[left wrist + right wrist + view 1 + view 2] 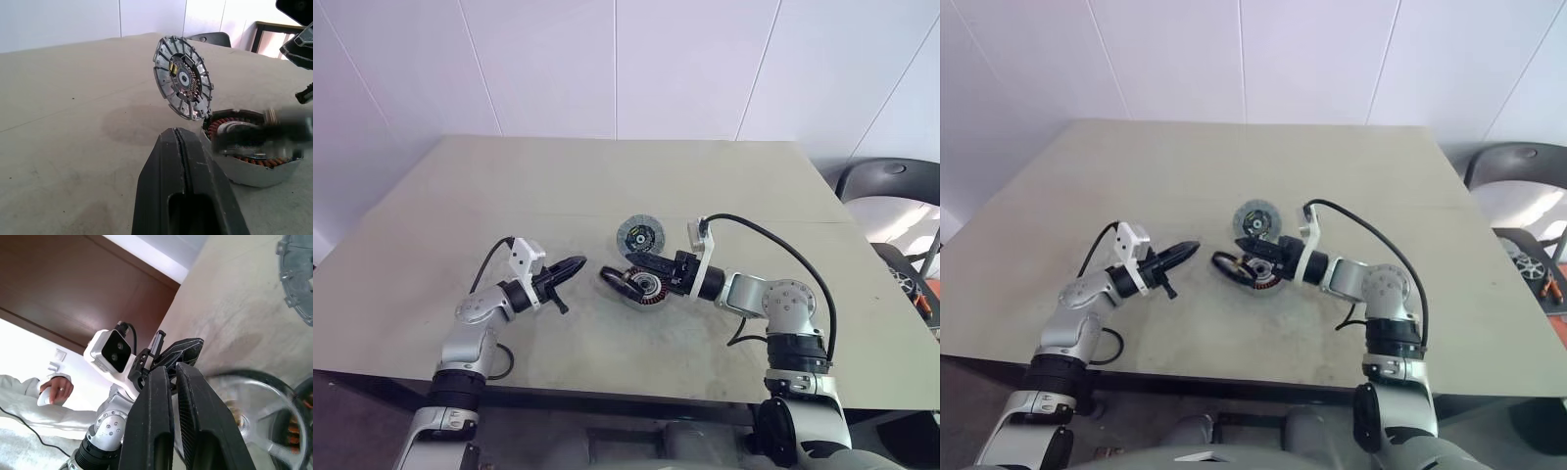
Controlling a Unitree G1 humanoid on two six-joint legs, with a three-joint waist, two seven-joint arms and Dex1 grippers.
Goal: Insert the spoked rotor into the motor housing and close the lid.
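Right hand (631, 277) is clenched on nothing, the spoked rotor (618, 280) below and beside its two fingers; the right wrist view shows the silver spokes and hub just past the fingertips. Rotor is tilted, leaning at the left edge of the motor housing (649, 289), not yet seated. Housing sits on the counter (509, 196) near its middle, open side up; the left wrist view shows the ring of copper windings around a dark hub, with the cup otherwise empty as far as can be told, partly hidden by the blurred rotor across it. The lid (639, 235) is tilted up off the counter just behind the housing, its lower edge at the housing's rim, untouched. Left hand (570, 268) is clenched on nothing, fingertips together, hovering above the counter near the rotor, pointing at it. Step in hand, as I judge it: bringing the rotor over the cup for insertion. To do it well: level the rotor so its hub lines up with the housing's central hub, take the grip at the rim so the fingers stay outside the cup wall, and lower straight down. The housing looks free to slide; the idle left hand could steady its wall. A tilted entry risks jamming on the windings.
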